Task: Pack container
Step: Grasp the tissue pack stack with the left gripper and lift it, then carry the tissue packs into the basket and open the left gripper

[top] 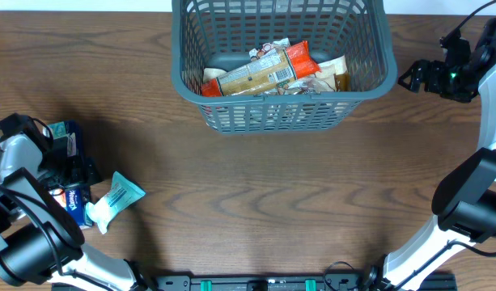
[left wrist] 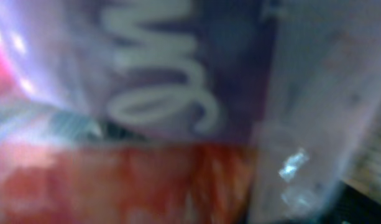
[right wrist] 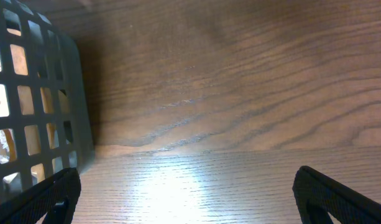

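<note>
The dark grey lattice container [top: 369, 81] stands at the back centre of the table and holds several snack packs, among them a long orange and tan pack [top: 264, 73]. Its slotted wall also shows in the right wrist view [right wrist: 72, 93]. My left gripper [top: 76, 171] is down in a pile of packs at the left edge. The left wrist view is filled by a blurred purple and red pack with white letters [left wrist: 178, 68], so its jaws are hidden. My right gripper [top: 415, 78] [right wrist: 190, 199] is open and empty over bare table, right of the container.
The left pile holds a blue tissue pack [top: 74, 203] with a teal end, and a light teal pack [top: 116, 198]. The wooden table [top: 272, 194] stretches between pile and container.
</note>
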{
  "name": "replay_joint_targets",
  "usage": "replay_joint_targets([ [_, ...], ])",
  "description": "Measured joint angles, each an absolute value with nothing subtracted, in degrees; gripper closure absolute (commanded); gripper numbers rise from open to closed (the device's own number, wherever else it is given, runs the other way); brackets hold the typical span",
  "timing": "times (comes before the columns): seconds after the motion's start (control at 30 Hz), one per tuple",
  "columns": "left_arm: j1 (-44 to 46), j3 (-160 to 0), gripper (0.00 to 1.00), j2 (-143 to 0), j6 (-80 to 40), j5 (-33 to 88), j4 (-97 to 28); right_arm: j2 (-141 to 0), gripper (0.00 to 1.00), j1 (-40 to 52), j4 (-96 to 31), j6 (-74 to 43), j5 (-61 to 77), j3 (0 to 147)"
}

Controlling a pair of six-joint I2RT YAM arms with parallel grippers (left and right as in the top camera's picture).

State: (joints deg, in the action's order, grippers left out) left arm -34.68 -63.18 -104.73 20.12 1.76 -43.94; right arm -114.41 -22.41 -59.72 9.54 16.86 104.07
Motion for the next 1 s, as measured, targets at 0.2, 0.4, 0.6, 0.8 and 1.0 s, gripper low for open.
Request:
replay_joint_targets([
  [0.2,-34.68,-63.18,0.64,-104.86,18.46,1.72,-43.86,-114.41,0.03,-22.41,-59.75,9.54,16.86,104.07],
  [0.4,-34.79,-63.9,0.94,-103.96,16.25,3.09,-45.34,-114.41,0.03,-22.41,-59.75,9.54,16.86,104.07],
  [0.6,-34.87,-64.14,0.94,-103.94,12.4,7.51,-47.35,-114.41,0.03,-22.41,-59.75,9.54,16.86,104.07],
  [0.8,-34.24,-69.01,0.94,-103.7,6.76,15.18,-52.64,-114.41,0.03,-22.41,-59.75,9.54,16.86,104.07],
  [1.0,-30.22,-82.43,0.94,-98.45,4.34,18.31,-55.27,-114.41,0.03,-22.41,-59.75,9.54,16.86,104.07],
])
